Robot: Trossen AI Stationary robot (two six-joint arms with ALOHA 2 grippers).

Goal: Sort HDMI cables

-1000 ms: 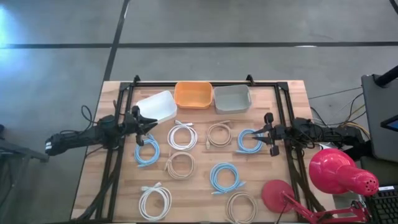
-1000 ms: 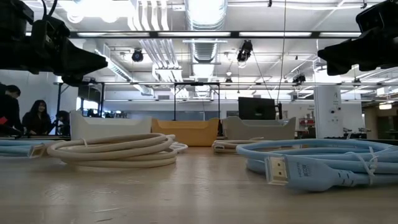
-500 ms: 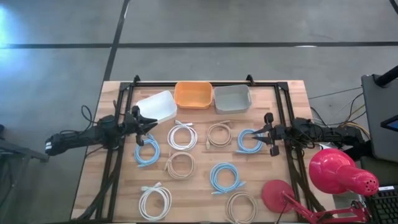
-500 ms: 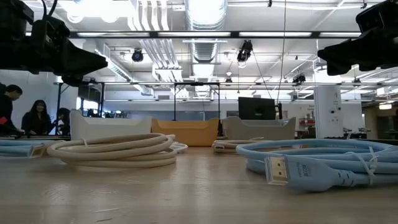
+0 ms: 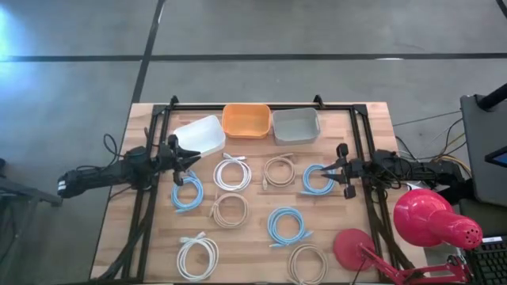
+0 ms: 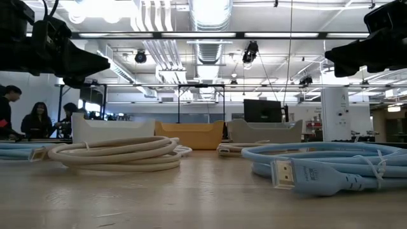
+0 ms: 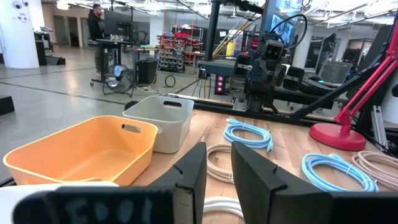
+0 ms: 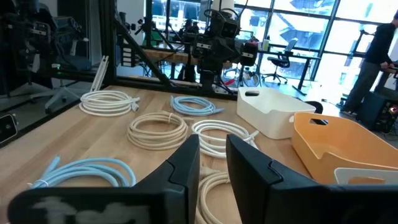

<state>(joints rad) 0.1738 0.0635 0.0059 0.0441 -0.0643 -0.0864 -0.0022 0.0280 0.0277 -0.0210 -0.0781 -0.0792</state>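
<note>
Eight HDMI cables [image 5: 231,173] coiled apart on desk [image 5: 253,245], laid out for easy single picks. Left gripper [image 5: 193,161] and right gripper [image 5: 325,172] poised above, fingers [image 7: 193,174] slightly spread, holding nothing. White bin [image 5: 198,134], orange bin [image 5: 245,120], grey bin [image 5: 295,125] along far edge. Beyond, open lab, people [image 6: 38,117].

Two slim black jointed arms, left arm [image 5: 119,172], right arm [image 5: 396,168]; black wires trailing; flat dark fingers [image 7: 189,177].
</note>
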